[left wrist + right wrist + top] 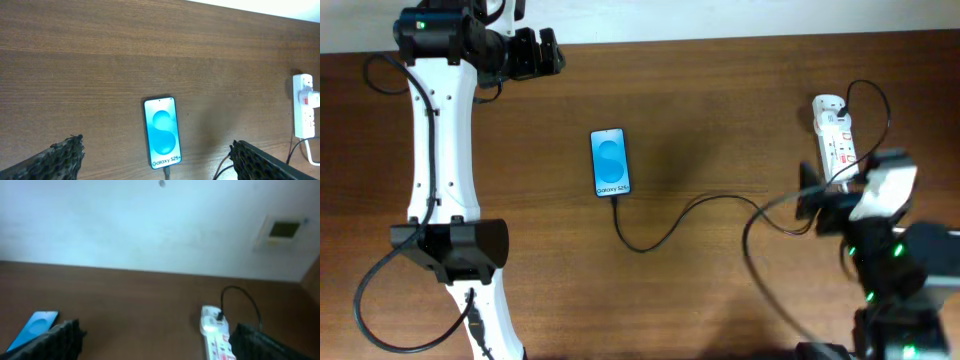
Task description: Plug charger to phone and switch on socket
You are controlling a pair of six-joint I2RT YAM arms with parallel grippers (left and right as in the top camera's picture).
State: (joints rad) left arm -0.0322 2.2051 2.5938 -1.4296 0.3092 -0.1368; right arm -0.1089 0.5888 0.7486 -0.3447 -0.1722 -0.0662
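Note:
The phone (610, 162) lies flat at the table's middle, blue screen up, with the charger (665, 232), a thin black cable, plugged into its near end. The phone also shows in the left wrist view (161, 132) and at the left edge of the right wrist view (35, 326). The socket (836, 138), a white power strip with red-marked switches, lies at the right; it also shows in the left wrist view (306, 105) and the right wrist view (216, 332). My left gripper (535, 52) is open and empty at the far left. My right gripper (155, 340) is open and empty, just near of the socket.
The charger cable loops across the table from the phone toward the right arm (890, 260). A black cord arcs up from the socket's far end (868, 95). The left arm (440, 150) runs down the table's left side.

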